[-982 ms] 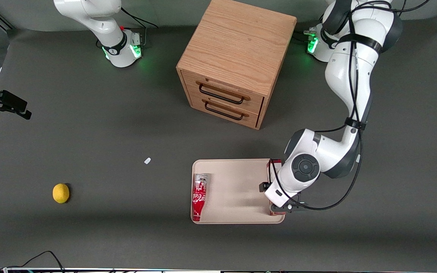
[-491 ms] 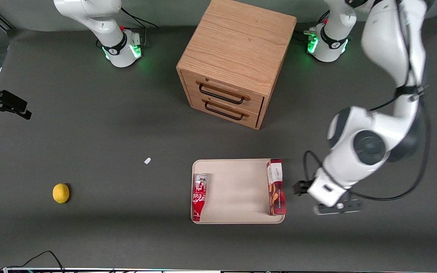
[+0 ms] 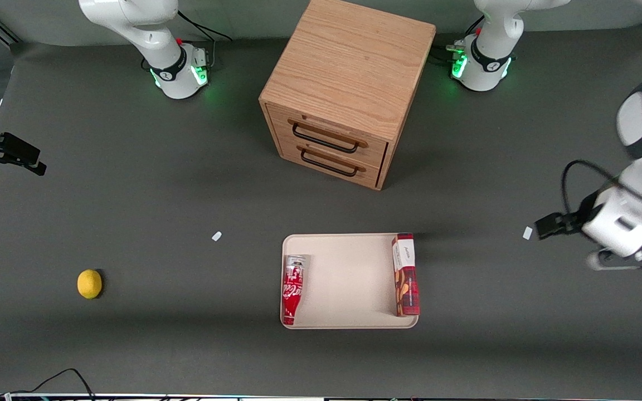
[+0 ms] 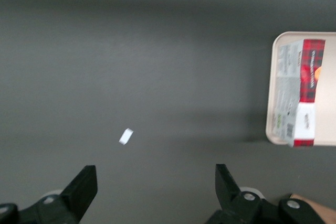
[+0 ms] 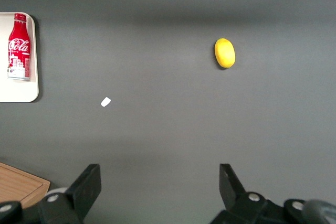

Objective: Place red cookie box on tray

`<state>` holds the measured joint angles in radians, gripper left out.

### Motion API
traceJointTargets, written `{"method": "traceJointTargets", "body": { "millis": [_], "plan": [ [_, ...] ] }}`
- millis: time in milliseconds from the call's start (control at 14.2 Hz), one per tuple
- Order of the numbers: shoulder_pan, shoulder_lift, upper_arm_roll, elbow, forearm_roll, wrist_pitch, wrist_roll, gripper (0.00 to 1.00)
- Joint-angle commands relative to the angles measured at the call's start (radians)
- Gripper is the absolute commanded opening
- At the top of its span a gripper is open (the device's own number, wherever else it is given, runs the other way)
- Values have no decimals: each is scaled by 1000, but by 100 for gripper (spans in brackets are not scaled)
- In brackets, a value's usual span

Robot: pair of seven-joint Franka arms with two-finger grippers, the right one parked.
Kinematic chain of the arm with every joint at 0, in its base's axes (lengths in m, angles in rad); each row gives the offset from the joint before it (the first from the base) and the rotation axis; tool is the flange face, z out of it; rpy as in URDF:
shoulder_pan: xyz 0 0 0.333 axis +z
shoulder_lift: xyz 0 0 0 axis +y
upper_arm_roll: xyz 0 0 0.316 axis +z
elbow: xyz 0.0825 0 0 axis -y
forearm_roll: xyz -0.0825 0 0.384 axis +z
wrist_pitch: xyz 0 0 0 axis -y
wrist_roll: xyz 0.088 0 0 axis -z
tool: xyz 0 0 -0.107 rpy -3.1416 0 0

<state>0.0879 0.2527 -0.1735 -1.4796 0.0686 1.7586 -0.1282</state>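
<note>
The red cookie box [image 3: 405, 275] lies flat on the cream tray [image 3: 349, 278], along the tray's rim toward the working arm's end. The left wrist view shows the box [image 4: 305, 87] lying just inside the tray's rim [image 4: 269, 103], with nothing touching it. The left arm's gripper [image 3: 625, 259] hangs over bare table, well away from the tray toward the working arm's end. In the wrist view the gripper [image 4: 156, 177] is open, its fingers [image 4: 85, 183] spread wide with only the grey mat between them.
A red-and-white soda bottle [image 3: 292, 289] lies on the tray's rim toward the parked arm. A wooden two-drawer cabinet [image 3: 349, 89] stands farther from the camera. A lemon [image 3: 89, 283] lies toward the parked arm's end. White scraps [image 3: 217, 236] [image 3: 527, 233] lie on the mat.
The left arm has swung away from the tray toward its own end of the table, leaving the red cookie box lying on the tray. The box has not moved since.
</note>
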Motion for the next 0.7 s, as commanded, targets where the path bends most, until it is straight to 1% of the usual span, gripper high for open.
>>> {"method": "traceJointTargets", "body": {
  "millis": [0,140,351,491,632],
  "plan": [
    [78,-208,-12,-201,-36,6,102,100],
    [104,-286,-12,-238,-38,-57,142,100],
    [110,-352,-12,-237,-44,-131,186,100],
    [112,-362,-5,-232,-79,-149,199,100],
    [112,-363,-4,-229,-82,-152,197,100]
  ]
}}
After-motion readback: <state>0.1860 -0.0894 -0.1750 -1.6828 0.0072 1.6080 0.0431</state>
